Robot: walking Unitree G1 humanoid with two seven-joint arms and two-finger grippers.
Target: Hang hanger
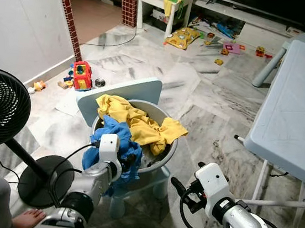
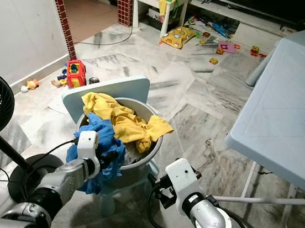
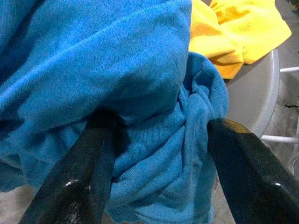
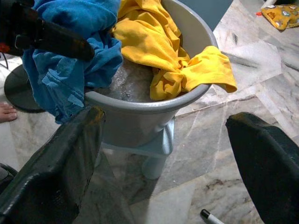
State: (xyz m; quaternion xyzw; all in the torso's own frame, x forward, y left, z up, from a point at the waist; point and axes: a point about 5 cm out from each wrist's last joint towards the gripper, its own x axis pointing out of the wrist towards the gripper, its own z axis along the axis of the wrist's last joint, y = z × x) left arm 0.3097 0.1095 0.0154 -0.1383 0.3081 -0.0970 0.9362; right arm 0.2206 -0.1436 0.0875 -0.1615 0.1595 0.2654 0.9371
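No readable text, label, brand or number anywhere. Printed patterns on the scattered toys (image 1: 183, 37) too small and blurred to make out.

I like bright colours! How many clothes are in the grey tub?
2 show: a blue garment draped over the tub's near-left rim, under the left gripper, and a yellow garment spilling over its right rim. More may lie underneath.

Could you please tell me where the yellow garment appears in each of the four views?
Left eye view: yellow garment draped over the grey basin, centre.
Right eye view: same, left of centre.
Left wrist view: upper right corner.
Right wrist view: top centre.
Shared landmark: blue garment beside it.
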